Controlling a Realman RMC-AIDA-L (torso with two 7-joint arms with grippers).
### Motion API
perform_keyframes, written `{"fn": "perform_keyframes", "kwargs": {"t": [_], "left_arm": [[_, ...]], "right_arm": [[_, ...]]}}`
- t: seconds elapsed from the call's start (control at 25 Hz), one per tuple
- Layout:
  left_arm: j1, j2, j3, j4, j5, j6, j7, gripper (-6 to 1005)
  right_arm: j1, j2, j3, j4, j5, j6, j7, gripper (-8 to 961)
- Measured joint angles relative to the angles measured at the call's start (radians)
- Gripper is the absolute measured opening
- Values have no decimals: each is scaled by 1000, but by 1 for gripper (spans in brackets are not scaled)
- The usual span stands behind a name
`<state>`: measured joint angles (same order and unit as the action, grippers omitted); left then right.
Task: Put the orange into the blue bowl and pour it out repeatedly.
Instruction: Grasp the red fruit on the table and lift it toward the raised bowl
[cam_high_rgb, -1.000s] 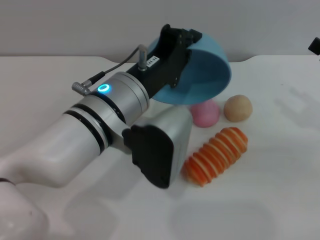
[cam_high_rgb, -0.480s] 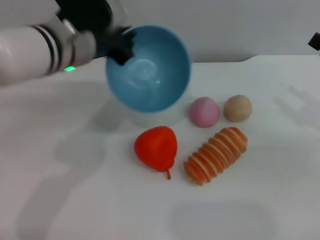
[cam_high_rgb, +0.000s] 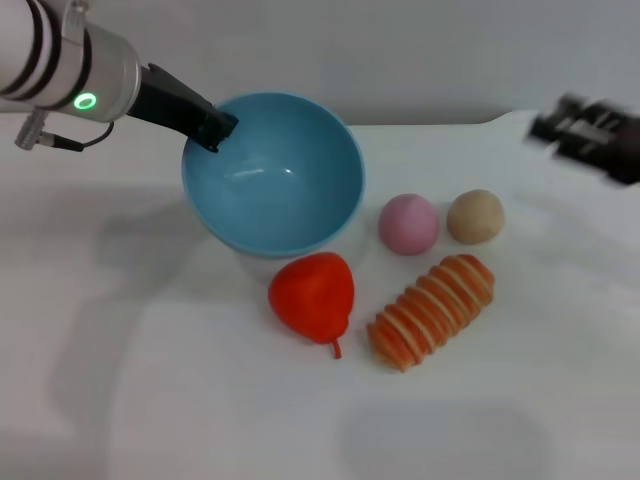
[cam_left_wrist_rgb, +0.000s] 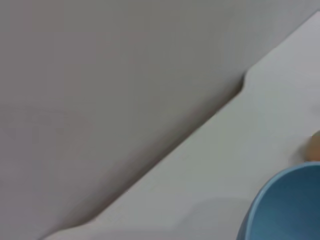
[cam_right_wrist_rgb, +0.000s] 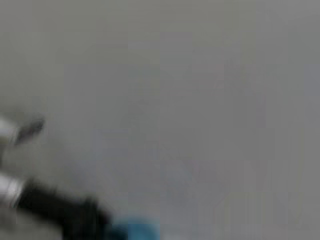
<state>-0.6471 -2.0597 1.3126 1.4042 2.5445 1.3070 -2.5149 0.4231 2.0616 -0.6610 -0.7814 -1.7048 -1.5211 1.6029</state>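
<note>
The orange (cam_high_rgb: 312, 297), red-orange with a small stem, lies on the white table just in front of the blue bowl (cam_high_rgb: 272, 185). The bowl is empty and held a little tilted, its opening facing up and toward me. My left gripper (cam_high_rgb: 210, 128) reaches in from the upper left and is shut on the bowl's far-left rim. The left wrist view shows only a slice of the blue bowl (cam_left_wrist_rgb: 285, 205). At the far right edge, my right gripper (cam_high_rgb: 590, 135) hovers above the table as a blur, well away from the orange.
A pink ball (cam_high_rgb: 408, 223) and a tan ball (cam_high_rgb: 475, 216) sit to the right of the bowl. An orange-and-cream striped ridged oblong (cam_high_rgb: 432, 309) lies beside the orange. A grey wall stands behind the table's back edge.
The left arm swung down and to the left, turning the bowl from tipped to nearly upright. The orange now lies on the table. The right gripper has come into view.
</note>
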Motion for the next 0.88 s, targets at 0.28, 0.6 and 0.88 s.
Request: {"fn": "perform_keyframes", "kwargs": {"t": [0.28,0.6,0.88], "left_arm": [[11,-2,-10,-5,-32,-63,0,-1],[31,-3,-15,-6,-49,-97,-2,-2],[46,-4,-7,-6,-61,-114,-3,-1]], "right_arm": [[141,8,-91,16,-307,47,161,722],[258,11,-408,148,-338,264,302,720],[285,21,-598,197,-177,390,292,719]]}}
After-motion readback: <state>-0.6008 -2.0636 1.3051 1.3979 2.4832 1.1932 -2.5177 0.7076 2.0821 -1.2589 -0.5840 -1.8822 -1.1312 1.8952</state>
